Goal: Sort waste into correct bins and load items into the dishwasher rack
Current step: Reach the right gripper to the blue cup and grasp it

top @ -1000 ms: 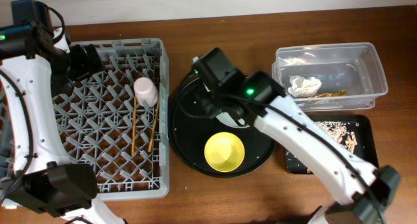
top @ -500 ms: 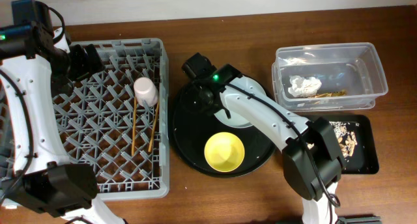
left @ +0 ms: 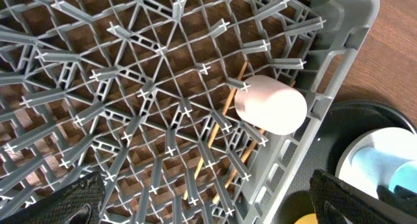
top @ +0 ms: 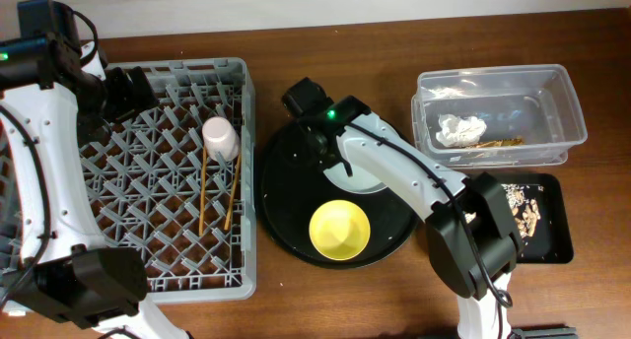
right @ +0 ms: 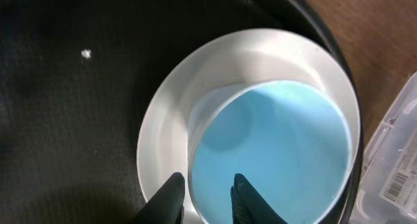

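The blue cup [right: 273, 139] stands on the pale round plate [right: 166, 113] in the large round black tray [top: 286, 216]. My right gripper [right: 207, 193] is closing on the cup's rim, one finger inside and one outside. The yellow bowl [top: 339, 230] sits on the same tray, in front of the plate. In the dishwasher rack [top: 246, 191] lie the pink cup [top: 219, 137] and two chopsticks [top: 203, 196]. My left gripper [left: 205, 204] hangs open above the rack's back left part, holding nothing. The left wrist view also shows the pink cup [left: 270, 105] and blue cup [left: 381, 168].
A clear tub [top: 498, 81] at the back right holds a crumpled tissue [top: 458, 130] and a brown-gold wrapper [top: 496, 142]. In front of it a small black tray [top: 552, 236] holds beige scraps [top: 521, 211]. My right arm reaches across the round tray.
My right arm has come down over the plate, and its jaws are closing on the blue cup's rim. The left arm has not moved.
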You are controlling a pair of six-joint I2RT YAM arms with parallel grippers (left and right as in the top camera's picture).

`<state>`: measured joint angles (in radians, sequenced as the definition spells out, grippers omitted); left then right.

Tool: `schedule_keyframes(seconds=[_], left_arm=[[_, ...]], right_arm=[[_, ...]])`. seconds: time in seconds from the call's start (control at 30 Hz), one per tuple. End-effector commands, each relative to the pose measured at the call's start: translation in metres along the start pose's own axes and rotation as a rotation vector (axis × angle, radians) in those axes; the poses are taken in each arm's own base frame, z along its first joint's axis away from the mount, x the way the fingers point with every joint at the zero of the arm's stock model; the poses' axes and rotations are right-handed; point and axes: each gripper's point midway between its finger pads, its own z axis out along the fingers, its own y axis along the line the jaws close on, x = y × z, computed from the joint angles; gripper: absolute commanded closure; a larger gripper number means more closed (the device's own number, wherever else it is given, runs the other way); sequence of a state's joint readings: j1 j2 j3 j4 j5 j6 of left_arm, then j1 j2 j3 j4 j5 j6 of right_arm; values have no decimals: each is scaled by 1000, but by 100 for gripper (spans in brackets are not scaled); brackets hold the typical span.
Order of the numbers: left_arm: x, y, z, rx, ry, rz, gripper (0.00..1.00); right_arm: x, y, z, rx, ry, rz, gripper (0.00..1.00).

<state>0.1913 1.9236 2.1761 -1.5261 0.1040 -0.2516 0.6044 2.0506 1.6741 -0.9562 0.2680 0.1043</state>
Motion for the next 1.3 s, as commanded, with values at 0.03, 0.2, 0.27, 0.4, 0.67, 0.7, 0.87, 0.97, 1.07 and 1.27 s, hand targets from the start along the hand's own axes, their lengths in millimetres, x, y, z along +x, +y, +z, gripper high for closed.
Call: schedule_keyframes(seconds=[0.03, 0.2, 0.27, 0.4, 0.67, 0.7, 0.87, 0.97, 1.07, 1.27], left_arm=[[-2, 0, -10, 9, -28, -9, 1], [-2, 0, -10, 9, -28, -9, 1], [-2, 0, -10, 9, -28, -9, 1], [-2, 0, -10, 9, -28, -9, 1], [-2, 0, -10, 9, -28, -9, 1], [-2, 0, -10, 9, -28, -9, 1], [-2, 0, -10, 9, -28, -9, 1], [-2, 0, -10, 9, -28, -9, 1], [-2, 0, -10, 9, -28, -9, 1], [-11, -3, -11, 21, -62, -5, 1]], right_arm=[[10, 2, 13, -1, 37, -1, 76], [10, 2, 13, -1, 36, -1, 86], [14, 2, 13, 0, 51, -6, 85], [15, 1, 13, 2, 57, -6, 94], [15, -14, -37, 7, 75, -11, 96], [14, -18, -52, 6, 66, -9, 96], [7, -44, -158, -44, -133, 55, 96], [15, -63, -213, -147, -267, 127, 96], [29, -80, -257, -289, -379, 177, 96], [62, -107, -297, -568, -479, 181, 96]])
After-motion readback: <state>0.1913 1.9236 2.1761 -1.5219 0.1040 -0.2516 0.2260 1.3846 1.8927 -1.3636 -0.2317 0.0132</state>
